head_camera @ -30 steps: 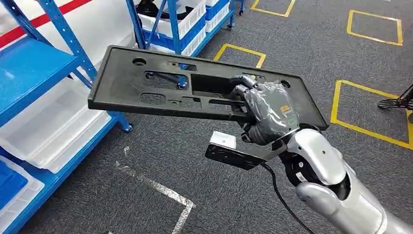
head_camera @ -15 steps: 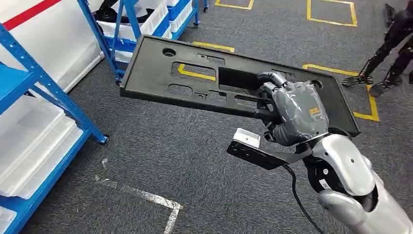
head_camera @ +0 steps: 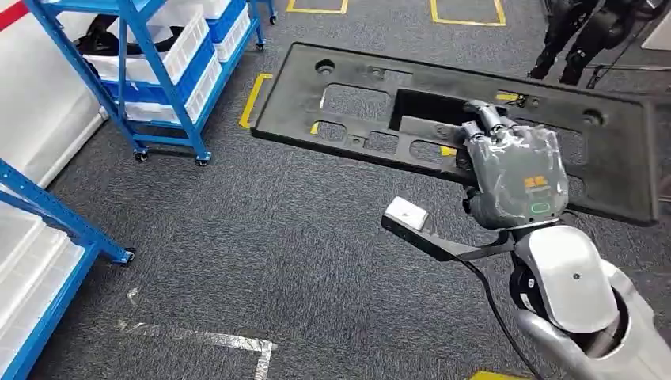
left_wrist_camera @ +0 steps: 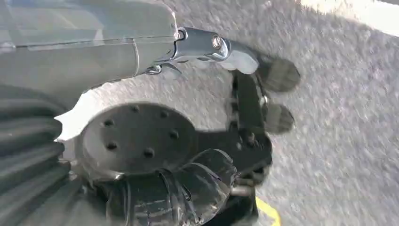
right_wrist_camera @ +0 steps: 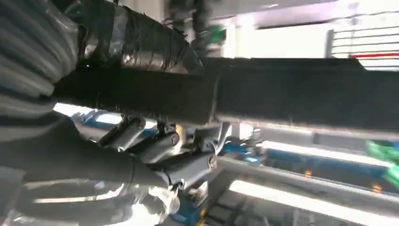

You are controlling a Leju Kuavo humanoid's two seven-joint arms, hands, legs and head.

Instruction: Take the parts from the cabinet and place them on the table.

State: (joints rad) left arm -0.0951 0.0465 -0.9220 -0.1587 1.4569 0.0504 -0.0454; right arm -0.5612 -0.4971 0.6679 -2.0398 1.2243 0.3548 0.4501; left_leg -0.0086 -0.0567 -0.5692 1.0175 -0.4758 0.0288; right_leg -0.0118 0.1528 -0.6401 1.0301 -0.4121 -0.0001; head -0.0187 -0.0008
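Panel, black, long and flat with cutouts and round holes, held in the air over the floor, roughly level. Long axis runs across the head view from upper left to right, far end toward the racks, near right end past the wrist. Right hand grips it at the near long edge, fingers hooked over into a rectangular cutout, thumb under; the right wrist view shows the panel edge clamped between fingers and thumb. Left hand hangs over the floor, holding nothing; how far its fingers are apart, cannot tell. Floor is dark grey carpet with yellow taped squares and a silver tape corner. Blue rack with white bins upper left, second blue rack at left edge. Dark legs of another figure upper right.
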